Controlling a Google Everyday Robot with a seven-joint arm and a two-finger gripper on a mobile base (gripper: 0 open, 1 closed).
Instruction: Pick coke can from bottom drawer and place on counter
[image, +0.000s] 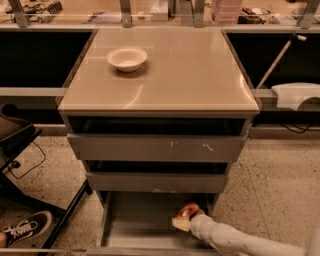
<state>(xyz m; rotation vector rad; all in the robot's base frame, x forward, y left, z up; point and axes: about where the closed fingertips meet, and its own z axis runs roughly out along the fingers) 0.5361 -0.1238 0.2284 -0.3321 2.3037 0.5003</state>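
The grasping step is judged to be in hand: the pale robot gripper (183, 222) is lowered into the open grey metal bottom drawer (135, 222), right against the small shiny red coke can (190, 210), the only thing kept there. The can is already gripped. Next, a lift past the upper drawers to the glossy tan counter (170, 75) is called for, beside the white round bowl (127, 58).

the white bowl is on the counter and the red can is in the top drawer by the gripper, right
No, the coke can is in the bottom drawer, not the top one. The camera view shows it there right by the gripper, and the white bowl is on the counter as you said.
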